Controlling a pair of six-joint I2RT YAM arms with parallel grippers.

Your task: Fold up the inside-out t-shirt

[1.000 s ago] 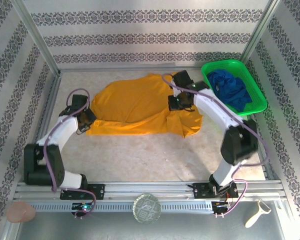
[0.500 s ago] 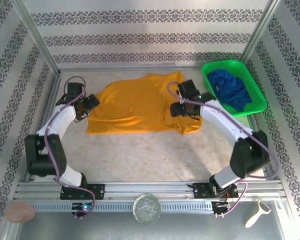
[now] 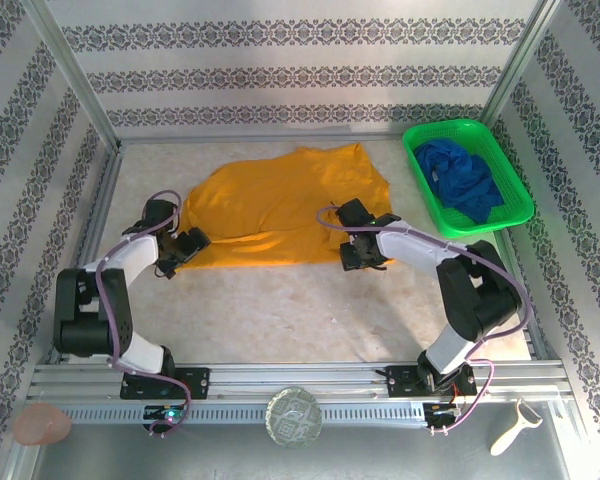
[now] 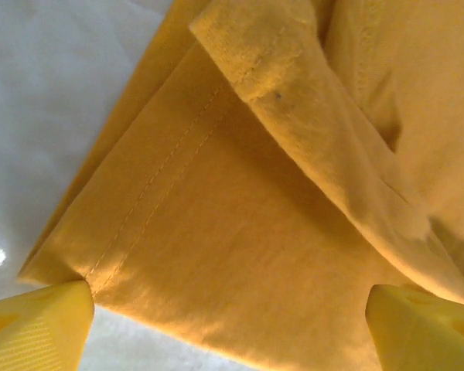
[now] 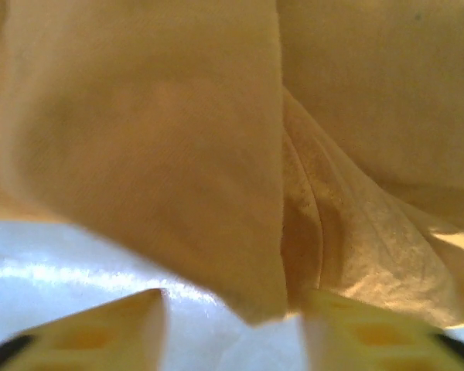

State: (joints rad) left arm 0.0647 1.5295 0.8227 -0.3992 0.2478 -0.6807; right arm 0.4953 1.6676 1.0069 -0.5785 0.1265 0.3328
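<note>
**Inside-out t-shirt [image 3: 270,205] laid out at upper centre of the overhead view, with a gripper at each end of its lower edge.**

The left gripper [image 3: 188,245] is found at the shirt's lower-left corner. Its fingers [image 4: 39,325] are spread wide, and the stitched hem corner lies between them unclamped. The right gripper [image 3: 365,258] is found at the lower-right edge. Its gap is narrower, and a fold of cloth is seen between its fingers [image 5: 100,325] without being pinched.
</note>
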